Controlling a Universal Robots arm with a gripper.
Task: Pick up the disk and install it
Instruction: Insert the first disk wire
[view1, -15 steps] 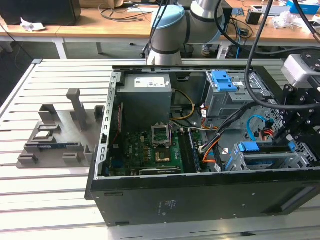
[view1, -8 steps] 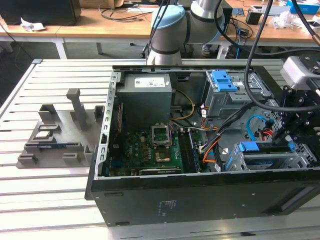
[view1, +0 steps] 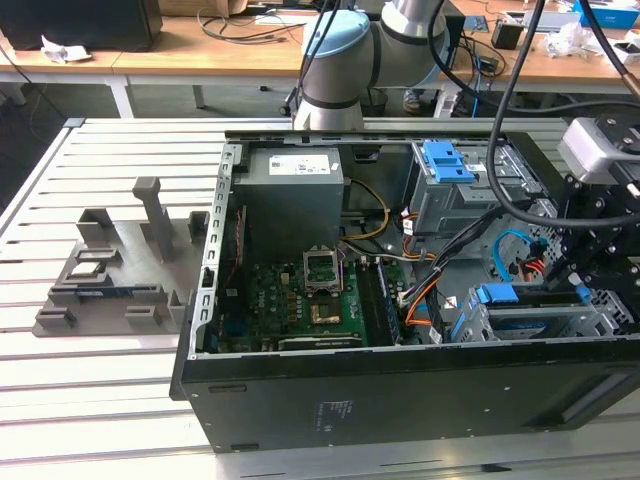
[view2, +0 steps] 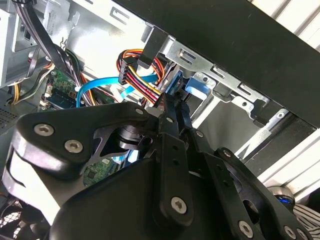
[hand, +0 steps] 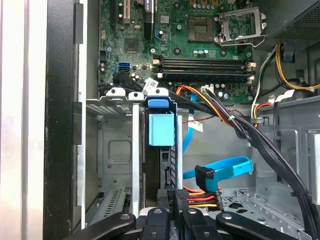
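Note:
The disk (view1: 520, 298) stands on edge in a slot of the metal drive cage (view1: 610, 325), at the exterior view's right inside the open computer case (view1: 400, 390). Its blue rail tab (hand: 161, 129) shows in the first wrist view, with the dark edge of the disk (hand: 168, 165) running back toward me. My gripper (view1: 578, 290) hangs over the cage at the end of the disk away from the tab. The fingertips (view2: 170, 106) are drawn close together at that end of the disk. Whether they pinch it I cannot tell. The gripper (hand: 168, 199) sits in line with the slot.
A bundle of orange, red and yellow wires (view2: 142, 82) and a blue flat cable (hand: 220, 170) lie right beside the slot. The motherboard (view1: 300, 300), a grey metal box (view1: 293, 190) and a bare blue bracket (view1: 447, 160) fill the case. A grey fixture (view1: 110, 270) stands on the slatted table.

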